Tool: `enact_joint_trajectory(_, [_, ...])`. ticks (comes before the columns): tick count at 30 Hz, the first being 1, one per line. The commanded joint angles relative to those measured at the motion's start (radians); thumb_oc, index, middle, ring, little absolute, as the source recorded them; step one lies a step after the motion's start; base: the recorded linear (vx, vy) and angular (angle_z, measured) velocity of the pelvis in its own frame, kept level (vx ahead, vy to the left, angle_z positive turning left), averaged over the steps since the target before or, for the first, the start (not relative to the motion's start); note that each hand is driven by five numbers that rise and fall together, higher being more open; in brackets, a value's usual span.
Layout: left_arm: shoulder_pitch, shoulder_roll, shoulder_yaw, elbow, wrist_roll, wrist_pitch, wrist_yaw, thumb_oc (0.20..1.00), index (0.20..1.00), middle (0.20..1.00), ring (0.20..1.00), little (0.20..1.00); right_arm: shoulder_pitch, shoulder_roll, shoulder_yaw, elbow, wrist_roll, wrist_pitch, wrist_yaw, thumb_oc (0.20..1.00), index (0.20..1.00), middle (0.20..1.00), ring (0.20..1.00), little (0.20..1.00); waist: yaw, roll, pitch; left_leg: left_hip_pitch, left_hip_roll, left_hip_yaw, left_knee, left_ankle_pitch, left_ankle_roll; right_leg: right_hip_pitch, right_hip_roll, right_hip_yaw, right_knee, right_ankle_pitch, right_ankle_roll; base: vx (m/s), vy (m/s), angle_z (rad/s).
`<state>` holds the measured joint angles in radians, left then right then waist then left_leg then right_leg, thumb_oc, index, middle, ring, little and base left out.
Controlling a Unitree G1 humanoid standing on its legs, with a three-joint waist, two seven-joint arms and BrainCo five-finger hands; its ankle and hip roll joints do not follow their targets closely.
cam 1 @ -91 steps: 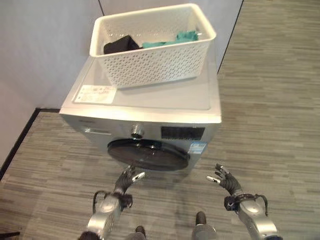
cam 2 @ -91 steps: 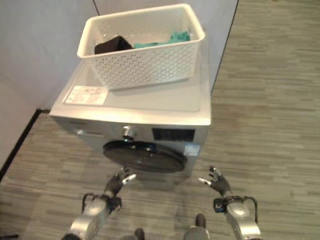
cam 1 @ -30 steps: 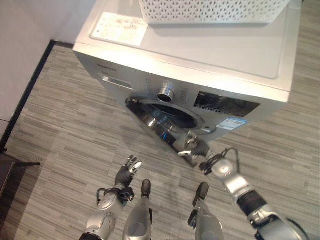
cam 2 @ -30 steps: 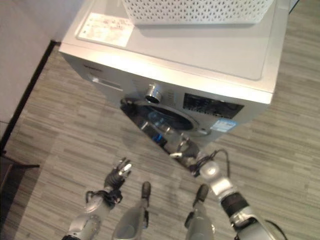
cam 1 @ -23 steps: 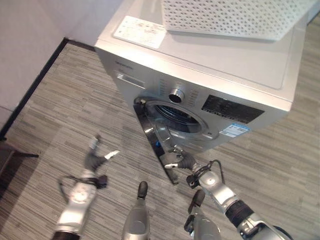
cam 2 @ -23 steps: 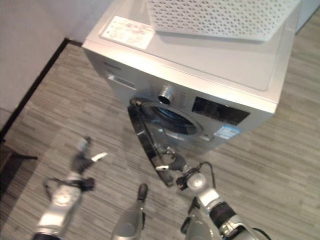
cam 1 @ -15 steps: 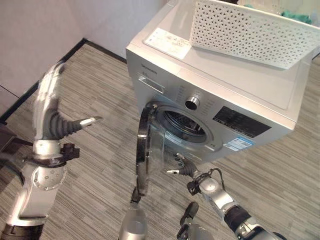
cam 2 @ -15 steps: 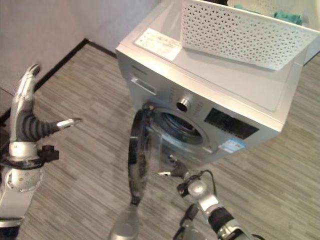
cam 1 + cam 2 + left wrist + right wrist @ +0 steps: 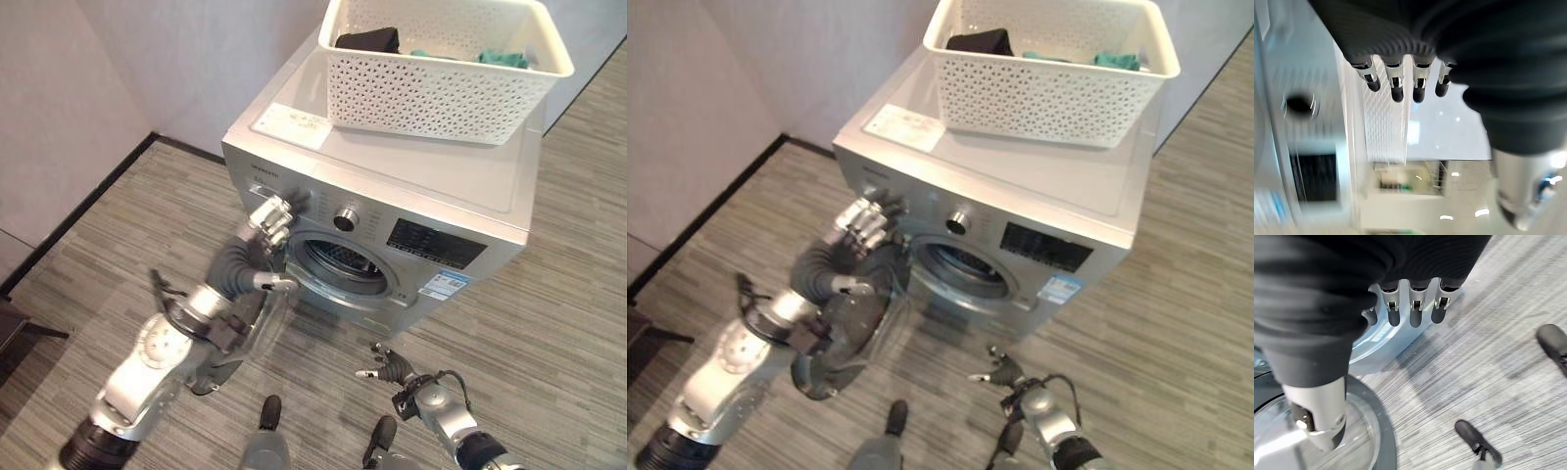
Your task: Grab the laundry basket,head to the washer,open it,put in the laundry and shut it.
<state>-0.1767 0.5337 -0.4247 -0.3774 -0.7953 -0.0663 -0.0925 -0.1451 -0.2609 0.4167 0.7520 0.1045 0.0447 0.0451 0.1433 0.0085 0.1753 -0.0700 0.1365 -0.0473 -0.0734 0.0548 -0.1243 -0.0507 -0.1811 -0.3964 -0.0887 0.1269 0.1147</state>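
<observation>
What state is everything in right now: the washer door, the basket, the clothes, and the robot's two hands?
Washer door: swung open, drum opening exposed.
Laundry basket: upright on top of the washer.
Laundry: lying in the basket, not yet loaded.
Left hand: raised near the washer's front, fingers relaxed, holding nothing.
Right hand: low near the floor, open, empty.

Mostly hidden behind the left hand (image 9: pixel 266 221) and its arm — the open washer door (image 9: pixel 854 338). Deep in the laundry basket (image 9: pixel 436 93), dark and teal laundry (image 9: pixel 370 40) half concealed by its wall. Washer (image 9: pixel 1303 122) badly motion-blurred — left wrist view.
</observation>
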Motion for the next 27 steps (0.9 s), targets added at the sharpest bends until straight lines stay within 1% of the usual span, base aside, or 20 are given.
enact_joint_trajectory(1, [-0.035, -0.179, 0.001, 0.239, -0.208, -0.041, -0.085, 1.000, 1.000, 1.000, 1.000, 1.000, -0.030, 0.018, 0.030, -0.106, 0.032, -0.053, 0.009, 1.000, 1.000, 1.000, 1.000, 1.000, -0.065, -0.063, -0.009, 0.035, 0.014, 0.036, -0.014, -0.074, 0.020, 0.072, -0.040, 0.091, 0.001, -0.137, 0.036, 0.03, 0.030, -0.10])
enact_joint_trajectory(2, [-0.023, -0.203, -0.004, 0.304, -0.179, -0.055, -0.072, 1.000, 1.000, 1.000, 1.000, 1.000, -0.026, 0.010, 0.029, -0.122, 0.037, -0.062, 0.005, 1.000, 1.000, 1.000, 1.000, 1.000, -0.071, -0.067, -0.012, 0.036, 0.013, 0.041, -0.014, -0.076, 0.020, 0.070, -0.040, 0.094, 0.001, -0.136, 0.034, 0.03, 0.007, -0.20])
enact_joint_trajectory(3, [-0.009, -0.195, -0.009, 0.324, -0.127, -0.066, -0.055, 1.000, 1.000, 1.000, 1.000, 1.000, -0.026, 0.005, 0.023, -0.120, 0.036, -0.068, -0.004, 1.000, 1.000, 1.000, 1.000, 1.000, -0.069, -0.066, -0.011, 0.034, 0.011, 0.040, -0.014, -0.076, 0.021, 0.068, -0.041, 0.094, 0.001, -0.134, 0.034, 0.01, -0.005, -0.39])
enact_joint_trajectory(4, [0.014, -0.173, -0.020, 0.316, -0.078, -0.064, -0.058, 1.000, 1.000, 1.000, 1.000, 1.000, -0.025, 0.004, 0.015, -0.118, 0.037, -0.068, -0.005, 1.000, 1.000, 1.000, 1.000, 1.000, -0.068, -0.063, -0.008, 0.031, 0.010, 0.038, -0.014, -0.077, 0.021, 0.065, -0.042, 0.093, 0.001, -0.132, 0.035, 0.00, 0.003, -0.39])
enact_joint_trajectory(6, [0.027, -0.133, -0.039, 0.366, -0.005, -0.055, -0.077, 1.000, 1.000, 1.000, 1.000, 1.000, -0.028, 0.007, 0.006, -0.118, 0.040, -0.068, -0.011, 1.000, 1.000, 1.000, 1.000, 1.000, -0.072, -0.059, -0.004, 0.029, 0.010, 0.041, -0.014, -0.077, 0.022, 0.061, -0.043, 0.095, 0.001, -0.129, 0.037, 0.01, 0.022, -0.16])
enact_joint_trajectory(7, [0.030, -0.105, -0.045, 0.403, 0.067, -0.050, -0.093, 1.000, 1.000, 1.000, 1.000, 1.000, -0.027, 0.005, 0.006, -0.125, 0.035, -0.069, -0.008, 1.000, 1.000, 1.000, 1.000, 1.000, -0.073, -0.057, 0.001, 0.035, 0.013, 0.050, -0.014, -0.081, 0.022, 0.060, -0.041, 0.102, 0.002, -0.129, 0.038, 0.00, 0.000, 0.00])
enact_joint_trajectory(8, [0.029, -0.105, -0.045, 0.403, 0.067, -0.051, -0.093, 1.000, 1.000, 1.000, 1.000, 1.000, -0.027, 0.005, 0.005, -0.125, 0.035, -0.069, -0.008, 1.000, 1.000, 1.000, 1.000, 1.000, -0.074, -0.058, -0.001, 0.031, 0.011, 0.050, -0.014, -0.079, 0.023, 0.057, -0.043, 0.102, 0.001, -0.127, 0.038, 0.01, 0.045, 0.03])
enact_joint_trajectory(9, [0.042, -0.065, -0.056, 0.466, 0.152, -0.040, -0.105, 1.000, 1.000, 1.000, 1.000, 1.000, -0.025, -0.004, 0.006, -0.134, 0.027, -0.066, 0.000, 1.000, 1.000, 1.000, 1.000, 1.000, -0.078, -0.055, 0.000, 0.028, 0.013, 0.057, -0.014, -0.078, 0.023, 0.048, -0.043, 0.109, 0.001, -0.125, 0.041, 0.01, 0.041, 0.00])
enact_joint_trajectory(11, [0.043, -0.017, -0.078, 0.541, 0.288, -0.040, -0.108, 1.000, 1.000, 1.000, 1.000, 1.000, -0.025, -0.018, 0.001, -0.139, 0.024, -0.067, 0.003, 1.000, 1.000, 1.000, 1.000, 1.000, -0.082, -0.050, 0.009, 0.029, 0.016, 0.063, -0.014, -0.078, 0.022, 0.044, -0.040, 0.114, 0.002, -0.124, 0.041, 0.00, 0.038, -0.08])
enact_joint_trajectory(12, [0.036, 0.001, -0.090, 0.592, 0.368, -0.043, -0.100, 1.000, 1.000, 1.000, 1.000, 1.000, -0.024, -0.027, -0.001, -0.142, 0.020, -0.067, 0.004, 1.000, 1.000, 1.000, 1.000, 1.000, -0.086, -0.050, 0.012, 0.026, 0.018, 0.066, -0.014, -0.078, 0.022, 0.038, -0.040, 0.115, 0.003, -0.124, 0.042, -0.01, 0.036, -0.06])
enact_joint_trajectory(15, [0.005, -0.006, -0.098, 0.775, 0.522, -0.054, -0.061, 1.000, 1.000, 1.000, 1.000, 1.000, -0.021, -0.042, 0.005, -0.174, 0.018, -0.068, 0.005, 1.000, 1.000, 1.000, 1.000, 1.000, -0.100, -0.057, 0.024, 0.017, 0.018, 0.074, -0.014, -0.075, 0.023, 0.022, -0.038, 0.125, 0.004, -0.120, 0.043, -0.02, 0.035, -0.01])
enact_joint_trajectory(16, [-0.005, -0.008, -0.093, 0.826, 0.566, -0.056, -0.044, 1.000, 1.000, 1.000, 1.000, 1.000, -0.019, -0.047, 0.006, -0.187, 0.018, -0.069, 0.005, 1.000, 1.000, 1.000, 1.000, 1.000, -0.105, -0.061, 0.026, 0.009, 0.016, 0.074, -0.014, -0.071, 0.024, 0.013, -0.039, 0.127, 0.003, -0.117, 0.043, -0.02, 0.018, -0.04])
enact_joint_trajectory(17, [-0.007, -0.010, -0.094, 0.829, 0.567, -0.057, -0.043, 1.000, 1.000, 1.000, 1.000, 1.000, -0.019, -0.048, 0.006, -0.188, 0.018, -0.068, 0.005, 1.000, 1.000, 1.000, 1.000, 1.000, -0.105, -0.060, 0.025, 0.008, 0.016, 0.073, -0.014, -0.071, 0.024, 0.012, -0.039, 0.127, 0.004, -0.117, 0.043, -0.05, 0.027, -0.05])
enact_joint_trajectory(18, [-0.047, -0.009, -0.082, 0.947, 0.665, -0.060, -0.001, 1.000, 1.000, 1.000, 1.000, 1.000, -0.017, -0.058, 0.008, -0.207, 0.023, -0.072, 0.003, 1.000, 1.000, 1.000, 1.000, 1.000, -0.113, -0.068, 0.038, -0.006, 0.017, 0.076, -0.014, -0.066, 0.024, -0.005, -0.038, 0.129, 0.005, -0.112, 0.044, -0.07, 0.031, -0.01])
enact_joint_trajectory(19, [-0.080, -0.002, -0.050, 1.048, 0.740, -0.058, 0.046, 1.000, 1.000, 1.000, 1.000, 1.000, -0.014, -0.065, 0.007, -0.220, 0.022, -0.077, 0.001, 1.000, 1.000, 1.000, 1.000, 1.000, -0.118, -0.076, 0.047, -0.017, 0.019, 0.079, -0.014, -0.062, 0.023, -0.020, -0.036, 0.135, 0.005, -0.108, 0.044, -0.07, 0.032, 0.00])
enact_joint_trajectory(20, [-0.081, -0.003, -0.051, 1.051, 0.741, -0.059, 0.046, 1.000, 1.000, 1.000, 1.000, 1.000, -0.015, -0.065, 0.007, -0.220, 0.022, -0.077, 0.001, 1.000, 1.000, 1.000, 1.000, 1.000, -0.118, -0.076, 0.046, -0.019, 0.019, 0.079, -0.014, -0.062, 0.023, -0.021, -0.036, 0.135, 0.005, -0.108, 0.044, -0.04, 0.018, -0.01])
enact_joint_trajectory(23, [-0.148, 0.008, 0.002, 1.192, 0.792, -0.052, 0.106, 1.000, 1.000, 1.000, 1.000, 1.000, -0.014, -0.066, 0.011, -0.230, 0.025, -0.085, -0.009, 1.000, 1.000, 1.000, 1.000, 1.000, -0.126, -0.094, 0.060, -0.039, 0.023, 0.082, -0.014, -0.054, 0.022, -0.048, -0.033, 0.143, 0.005, -0.101, 0.044, -0.04, 0.006, -0.02])
enact_joint_trajectory(24, [-0.148, 0.008, 0.002, 1.192, 0.792, -0.052, 0.106, 1.000, 1.000, 1.000, 1.000, 1.000, -0.014, -0.066, 0.011, -0.230, 0.025, -0.085, -0.009, 1.000, 1.000, 1.000, 1.000, 1.000, -0.126, -0.094, 0.060, -0.039, 0.023, 0.083, -0.014, -0.054, 0.022, -0.048, -0.033, 0.143, 0.005, -0.101, 0.044, -0.04, -0.008, -0.01])
enact_joint_trajectory(25, [-0.171, 0.015, 0.014, 1.226, 0.802, -0.049, 0.128, 1.000, 1.000, 1.000, 1.000, 1.000, -0.014, -0.066, 0.012, -0.233, 0.027, -0.088, -0.012, 1.000, 1.000, 1.000, 1.000, 1.000, -0.128, -0.101, 0.064, -0.046, 0.024, 0.084, -0.014, -0.052, 0.022, -0.056, -0.032, 0.145, 0.004, -0.098, 0.043, -0.05, -0.008, 0.00])
enact_joint_trajectory(27, [-0.260, 0.050, 0.065, 1.342, 0.807, -0.040, 0.200, 1.000, 1.000, 1.000, 1.000, 1.000, -0.014, -0.068, 0.020, -0.245, 0.041, -0.099, -0.022, 1.000, 1.000, 1.000, 1.000, 1.000, -0.131, -0.125, 0.086, -0.069, 0.031, 0.087, -0.014, -0.041, 0.018, -0.079, -0.028, 0.150, 0.002, -0.088, 0.044, -0.08, -0.018, -0.02])
